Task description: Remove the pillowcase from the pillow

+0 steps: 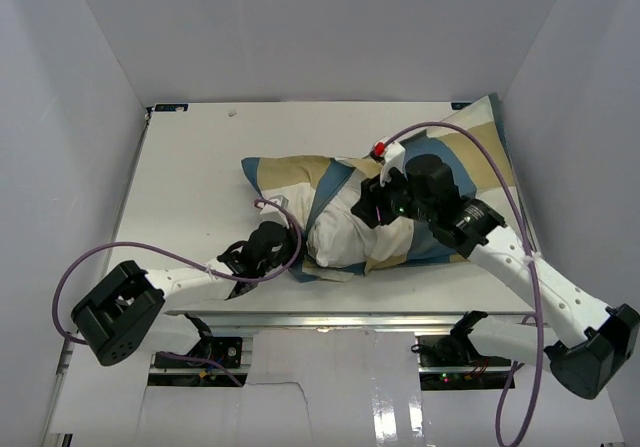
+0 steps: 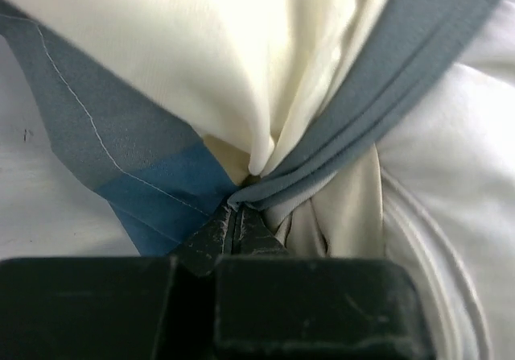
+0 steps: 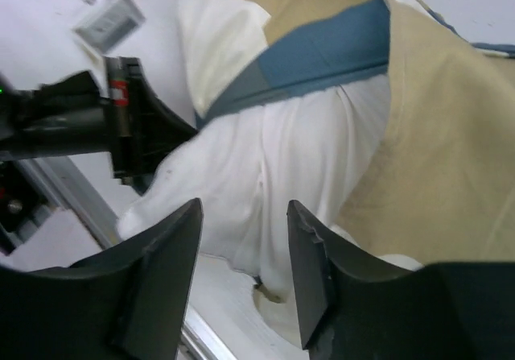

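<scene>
Since the cover must slide off while the cushion is held back, the left gripper, nearest the table's front edge, is pinched tight on a gathered fold of the pillowcase at its blue edging, where the opening is. That looks like the pulling hold. Just beyond it, the white pillow bulges bare out of the opening on the near side of the bundle. Over that bare patch hangs the right gripper, jaws spread and holding nothing, probably placed to press or seize the cushion as an anchor. The pillow, mostly inside its case, lies on the table with its long axis running left to right. Its right end skews away toward the far right corner, up against the wall, and the opening faces near-left, toward the left gripper.
</scene>
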Tool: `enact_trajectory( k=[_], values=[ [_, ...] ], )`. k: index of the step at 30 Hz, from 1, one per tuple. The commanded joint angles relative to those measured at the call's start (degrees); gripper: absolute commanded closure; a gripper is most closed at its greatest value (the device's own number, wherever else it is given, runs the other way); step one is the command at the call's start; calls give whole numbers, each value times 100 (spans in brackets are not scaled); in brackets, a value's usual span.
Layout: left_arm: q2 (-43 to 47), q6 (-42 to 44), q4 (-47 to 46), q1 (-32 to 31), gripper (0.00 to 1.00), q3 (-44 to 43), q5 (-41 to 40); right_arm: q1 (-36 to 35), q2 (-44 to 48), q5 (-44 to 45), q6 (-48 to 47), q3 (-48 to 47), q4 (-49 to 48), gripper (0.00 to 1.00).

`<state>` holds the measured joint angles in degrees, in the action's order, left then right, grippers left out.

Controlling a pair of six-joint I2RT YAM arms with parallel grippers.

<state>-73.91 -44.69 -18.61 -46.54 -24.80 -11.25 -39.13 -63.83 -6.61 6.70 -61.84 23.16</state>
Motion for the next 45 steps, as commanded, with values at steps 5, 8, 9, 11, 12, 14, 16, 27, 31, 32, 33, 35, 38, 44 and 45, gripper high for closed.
enact_trajectory(
  k=[5, 8, 9, 11, 12, 14, 16, 27, 31, 32, 33, 35, 38, 44, 45],
  values=[
    [-10, 197, 244, 31, 100, 142, 413, -1156, 644, 765, -221, 628, -803, 24],
    [131, 127, 200, 31, 100, 194, 430, -1763, 478, 1328, -476, 875, -1006, 15],
    [201, 118, 209, 31, 100, 212, 456, -1973, 407, 1451, -529, 954, -1050, 13],
    [280, 101, 200, 31, 100, 256, 465, -2168, 249, 1741, -643, 1217, -1321, 8],
    [315, 100, 200, 31, 100, 282, 448, -2351, 66, 1847, -644, 1297, -1444, 7],
    [421, 92, 209, 31, 100, 335, 404, -2502, -268, 2303, -826, 1394, -1778, 4],
    [491, 92, 218, 31, 100, 361, 378, -2590, -559, 2811, -863, 1438, -1989, 3],
    [957, 39, 753, 40, 100, 467, -17, -2178, -782, 4098, -55, 1640, -2122, 73],
    [1106, -58, 1096, 40, 100, 476, -343, -1695, 45, 3738, -142, 1886, -2114, 92],
    [1115, -58, 1131, 40, 100, 476, -369, -1468, 325, 3607, -169, 1965, -2114, 92],
    [1150, -75, 1140, 40, 100, 476, -387, -1352, 449, 3353, -204, 1992, -2105, 92],
    [1151, -93, 1158, 40, 100, 476, -387, -1063, 730, 3115, -283, 2027, -2035, 92],
    [1116, -128, 1202, 40, 100, 450, -396, -886, 933, 2754, -415, 1940, -1833, 92],
    [1045, -207, 1447, 40, 100, 353, -510, -333, 1224, 2244, -643, 1544, -1447, 92],
    [1045, -216, 1492, 40, 100, 344, -545, -253, 1250, 2191, -644, 1500, -1385, 92]
  ],
)
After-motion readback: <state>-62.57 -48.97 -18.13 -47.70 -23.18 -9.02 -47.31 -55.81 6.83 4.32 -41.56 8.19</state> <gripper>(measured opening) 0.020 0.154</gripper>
